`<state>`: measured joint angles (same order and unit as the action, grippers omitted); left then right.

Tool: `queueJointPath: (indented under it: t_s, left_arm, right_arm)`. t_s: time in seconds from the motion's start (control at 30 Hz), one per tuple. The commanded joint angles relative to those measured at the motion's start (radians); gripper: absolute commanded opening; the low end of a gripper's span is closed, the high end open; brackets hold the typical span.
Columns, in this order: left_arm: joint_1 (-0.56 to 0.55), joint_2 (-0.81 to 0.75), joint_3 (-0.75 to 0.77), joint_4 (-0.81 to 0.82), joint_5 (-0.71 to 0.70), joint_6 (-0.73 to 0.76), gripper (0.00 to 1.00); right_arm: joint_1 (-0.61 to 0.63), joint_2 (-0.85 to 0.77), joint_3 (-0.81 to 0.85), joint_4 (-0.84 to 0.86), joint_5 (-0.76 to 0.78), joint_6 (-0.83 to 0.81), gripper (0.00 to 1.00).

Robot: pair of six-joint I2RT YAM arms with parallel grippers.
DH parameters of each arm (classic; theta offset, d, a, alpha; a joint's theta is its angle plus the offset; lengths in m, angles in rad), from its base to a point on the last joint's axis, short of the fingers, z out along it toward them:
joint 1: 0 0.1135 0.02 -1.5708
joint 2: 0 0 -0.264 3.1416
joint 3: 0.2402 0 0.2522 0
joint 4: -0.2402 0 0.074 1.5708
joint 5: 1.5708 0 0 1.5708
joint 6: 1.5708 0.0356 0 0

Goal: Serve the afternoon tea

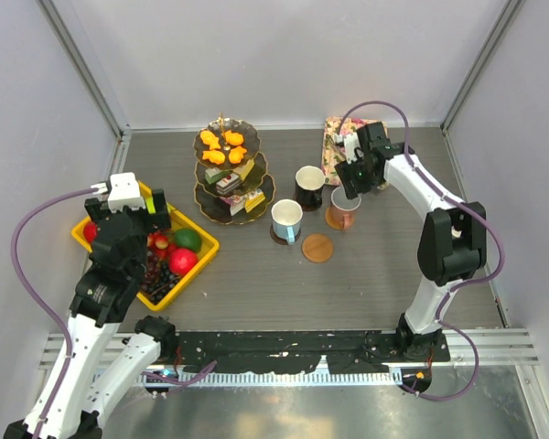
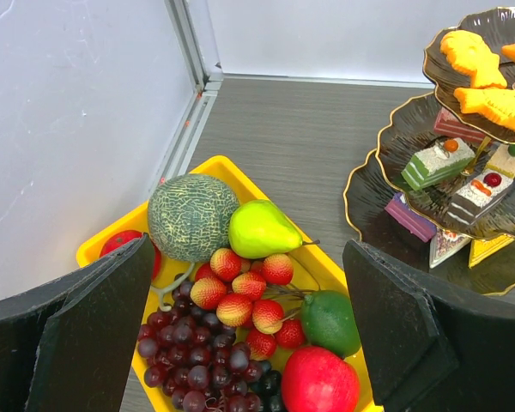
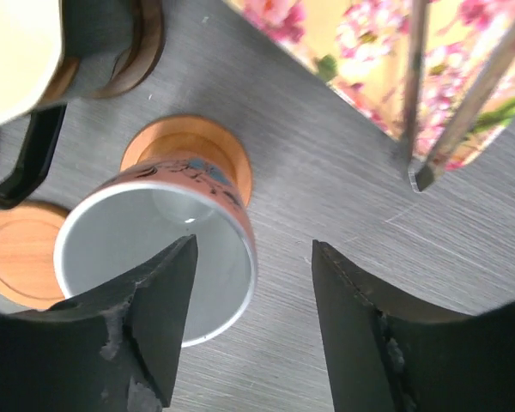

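Our right gripper hangs open and empty, the pinkish mug just below it, rim wall between the jaws. Our left gripper, open and empty too, is well apart over the fruit crate.

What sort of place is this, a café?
More likely a robot test booth: plain panels on a metal frame enclose the table, two robot arms are bolted at its near edge, and the cake stand and fruit crate look like staged props.
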<state>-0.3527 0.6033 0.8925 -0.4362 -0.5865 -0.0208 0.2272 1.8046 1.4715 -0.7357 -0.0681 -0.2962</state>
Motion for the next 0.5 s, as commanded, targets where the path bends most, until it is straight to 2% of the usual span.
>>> queueJointPath:
  t_s: [0.0,0.17,0.3,0.47]
  left_arm:
    - [-0.003,-0.010,-0.006,0.068,-0.012,0.001,0.99]
    - [-0.011,-0.013,-0.015,0.082,-0.030,0.012,0.99]
    - [-0.034,-0.014,-0.021,0.093,-0.058,0.016,0.99]
    - [-0.069,-0.030,-0.023,0.097,-0.073,0.047,0.99]
  right_arm:
    - [0.004,-0.102,0.131,-0.017,0.106,0.084,0.66]
    - [0.000,-0.185,0.181,-0.085,0.328,0.207,0.80]
    - [-0.047,-0.266,0.159,-0.139,0.482,0.347,0.86]
    - [-0.172,-0.378,0.047,-0.146,0.519,0.505,0.89]
